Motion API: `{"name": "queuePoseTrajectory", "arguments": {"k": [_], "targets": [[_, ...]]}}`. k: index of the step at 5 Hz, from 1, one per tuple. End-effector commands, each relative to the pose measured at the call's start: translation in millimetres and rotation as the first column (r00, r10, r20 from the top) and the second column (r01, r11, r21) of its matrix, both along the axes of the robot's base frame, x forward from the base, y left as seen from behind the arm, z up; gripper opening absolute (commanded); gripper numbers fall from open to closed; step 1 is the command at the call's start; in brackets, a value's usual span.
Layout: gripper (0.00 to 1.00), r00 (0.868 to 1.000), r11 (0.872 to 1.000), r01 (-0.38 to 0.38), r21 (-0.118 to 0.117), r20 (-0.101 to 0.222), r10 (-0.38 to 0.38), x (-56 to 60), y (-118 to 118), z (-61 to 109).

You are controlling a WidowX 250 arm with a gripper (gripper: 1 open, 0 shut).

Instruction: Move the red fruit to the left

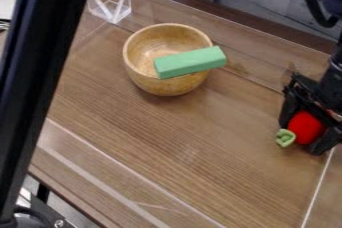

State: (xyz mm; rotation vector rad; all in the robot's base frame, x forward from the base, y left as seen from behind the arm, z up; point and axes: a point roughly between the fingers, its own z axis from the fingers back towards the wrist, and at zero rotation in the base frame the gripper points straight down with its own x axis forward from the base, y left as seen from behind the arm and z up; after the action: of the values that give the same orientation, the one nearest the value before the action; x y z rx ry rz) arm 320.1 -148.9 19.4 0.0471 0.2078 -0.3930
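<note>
The red fruit with its light green stem lies on the wooden table at the far right edge of the camera view. My gripper has come down over it, and its black fingers stand on either side of the fruit with the jaws closed around it. The fingers touch the fruit. The rest of the arm rises out of frame at the upper right.
A wooden bowl stands left of centre with a green rectangular block lying across its rim. A dark pole crosses the left foreground. A small clear stand sits at the back left.
</note>
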Motion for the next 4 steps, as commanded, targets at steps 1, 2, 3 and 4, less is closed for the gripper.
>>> {"name": "queuePoseTrajectory", "arguments": {"k": [1, 2, 3, 4], "targets": [[0.0, 0.997, 1.0, -0.016, -0.023, 0.082, 0.017, 0.9, -3, 26.7], [0.0, 0.99, 0.999, -0.049, -0.022, 0.13, 0.052, -1.5, 5, 49.5], [0.0, 0.975, 0.995, -0.1, -0.031, 0.196, 0.104, -4.8, 23, 80.0], [0.0, 0.969, 0.99, -0.137, -0.036, 0.203, 0.141, -8.8, 33, 82.0]]}}
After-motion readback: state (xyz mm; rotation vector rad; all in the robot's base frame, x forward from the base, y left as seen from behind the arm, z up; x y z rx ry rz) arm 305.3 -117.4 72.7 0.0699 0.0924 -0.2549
